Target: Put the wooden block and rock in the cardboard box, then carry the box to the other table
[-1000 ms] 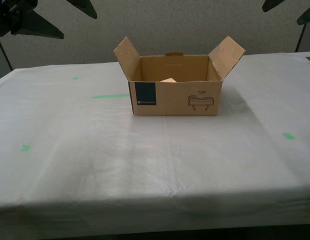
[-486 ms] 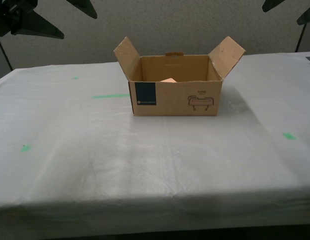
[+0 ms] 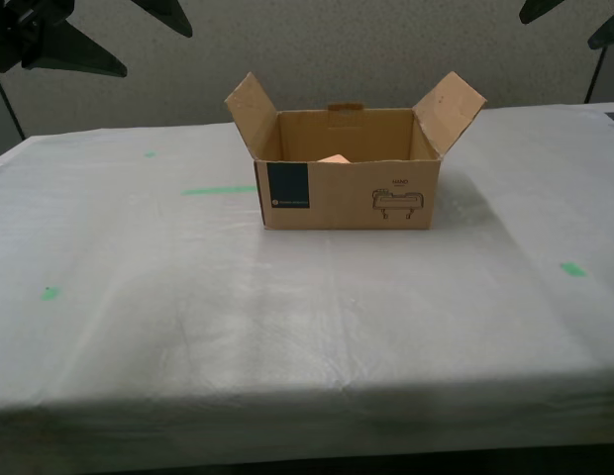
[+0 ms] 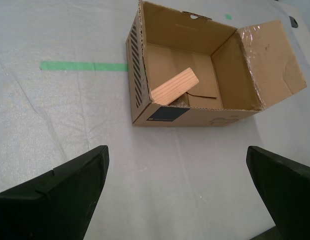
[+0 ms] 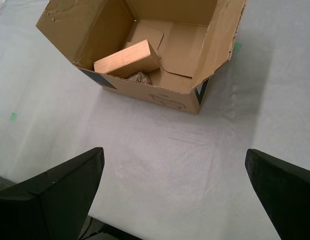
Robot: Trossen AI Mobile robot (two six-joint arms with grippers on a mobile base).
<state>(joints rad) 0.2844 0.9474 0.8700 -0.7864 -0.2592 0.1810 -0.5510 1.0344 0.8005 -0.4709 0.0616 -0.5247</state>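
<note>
The cardboard box [image 3: 347, 193] stands open on the other table [image 3: 287, 317], the one draped in white cloth. Its flaps are spread and its blue label faces the exterior camera. Inside it the wooden block [image 5: 127, 60] leans tilted against a wall; only its tip [image 3: 334, 158] shows over the rim in the exterior view. The rock [image 5: 140, 77] lies under the block's raised end. My first gripper [image 5: 175, 165] hangs open and empty, apart from the box, at the exterior view's upper right [image 3: 574, 25]. My second gripper [image 4: 175, 165] is open and empty too, at the exterior view's upper left [image 3: 139, 40].
A green tape strip [image 3: 218, 190] lies beside the box toward the exterior view's left. Small green marks [image 3: 572, 268] dot the cloth. The table's front edge [image 3: 307, 396] runs across the low part of the exterior view. A grey wall stands behind the table.
</note>
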